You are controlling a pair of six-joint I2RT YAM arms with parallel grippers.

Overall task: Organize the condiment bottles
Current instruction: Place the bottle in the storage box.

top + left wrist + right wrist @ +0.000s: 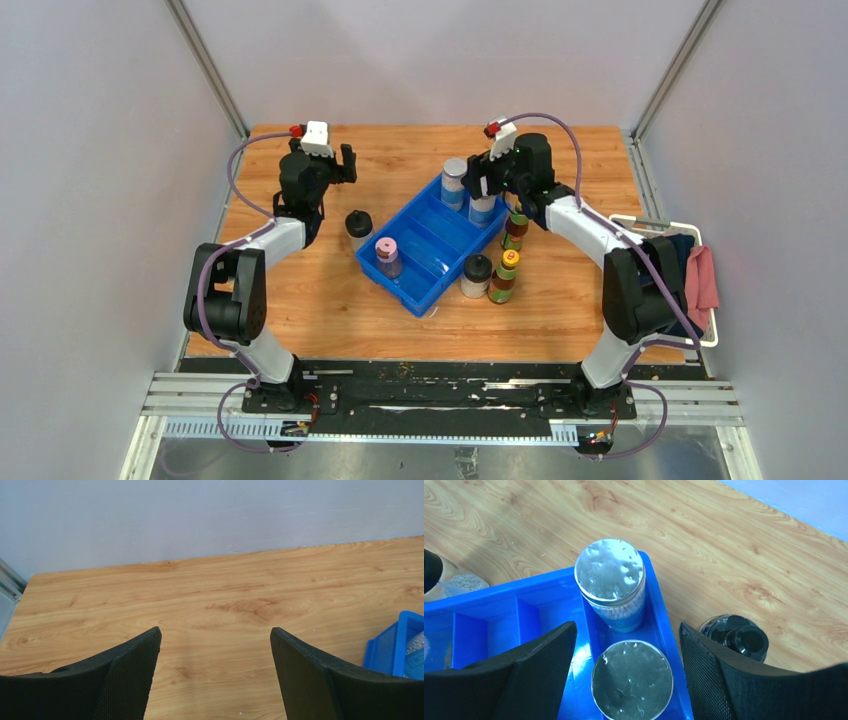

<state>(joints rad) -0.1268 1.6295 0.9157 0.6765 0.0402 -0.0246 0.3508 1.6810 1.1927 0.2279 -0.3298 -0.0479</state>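
Observation:
The blue divided tray (432, 262) sits mid-table. Two grey-lidded jars stand in its far-right compartment, the far one (454, 178) (610, 577) and the near one (631, 680). My right gripper (484, 183) (628, 627) is open, its fingers on either side of the near jar and above it, not touching. A pink-lidded jar (386, 255) stands in the tray's near-left part. Black-lidded jars stand left of the tray (358, 226) and at its near-right side (477, 274). Dark bottles with yellow-red caps (505, 277) (516, 227) stand right of the tray. My left gripper (346, 165) (215, 630) is open and empty over bare wood.
A white basket (712, 325) with a pink cloth (702, 277) sits at the table's right edge. A dark bottle top (736, 637) is just right of the tray beside my right finger. The tray's corner (395, 645) shows at the right of the left wrist view.

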